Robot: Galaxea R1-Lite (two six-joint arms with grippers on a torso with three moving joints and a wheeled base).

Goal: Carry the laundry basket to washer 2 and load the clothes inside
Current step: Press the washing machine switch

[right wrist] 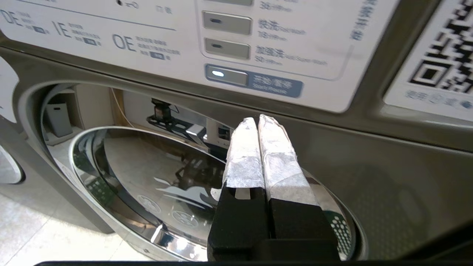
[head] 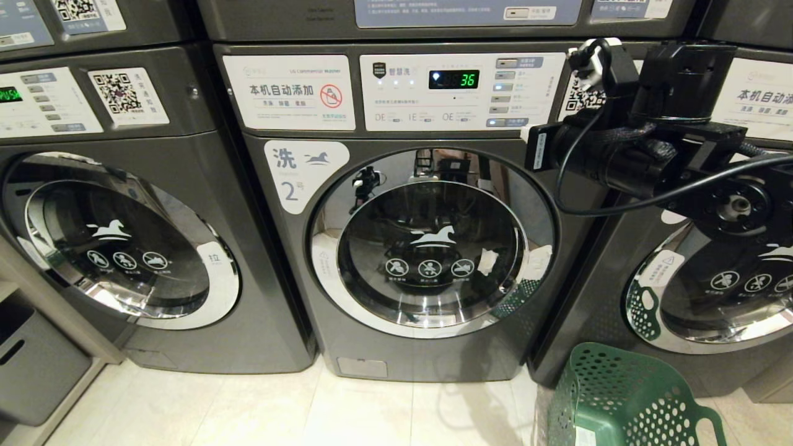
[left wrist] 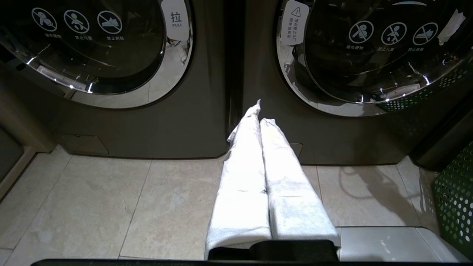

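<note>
Washer 2 [head: 396, 248], marked with a "2" label [head: 294, 192], stands straight ahead with its round door [head: 430, 241] closed and its display reading 36. The green laundry basket [head: 619, 396] sits on the floor at its lower right, and its edge [left wrist: 456, 199] also shows in the left wrist view. The clothes are out of view. My right arm [head: 626, 148] is raised in front of the control panel. Its right gripper [right wrist: 258, 120] is shut and empty, just below the lit start button [right wrist: 226, 74]. My left gripper [left wrist: 261, 114] is shut and empty, low over the floor.
Another washer [head: 118, 248] stands to the left and one more [head: 712, 291] to the right, both with closed doors. A grey cabinet [head: 31, 365] fills the lower left corner. Pale floor tiles [head: 279, 409] run in front of the machines.
</note>
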